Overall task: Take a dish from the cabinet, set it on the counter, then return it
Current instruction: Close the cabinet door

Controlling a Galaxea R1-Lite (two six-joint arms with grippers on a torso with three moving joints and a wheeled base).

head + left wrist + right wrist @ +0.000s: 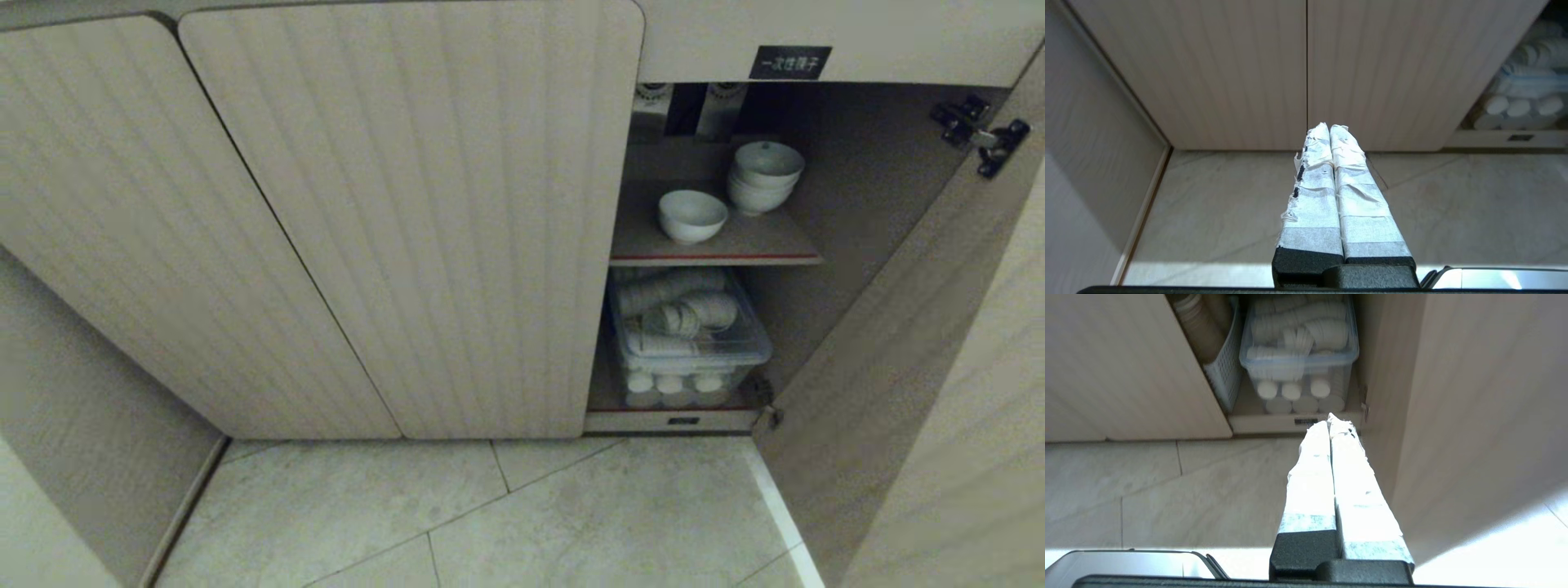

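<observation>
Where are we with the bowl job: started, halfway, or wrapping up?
The right door of the ribbed beige cabinet stands open. The single small white ceramic bowl sits on the brown shelf beside the stack of white bowls. Nothing is in hand: left hand and right hand are shut, empty, above the floor. Whether this is start or finish, I cannot tell.
</observation>
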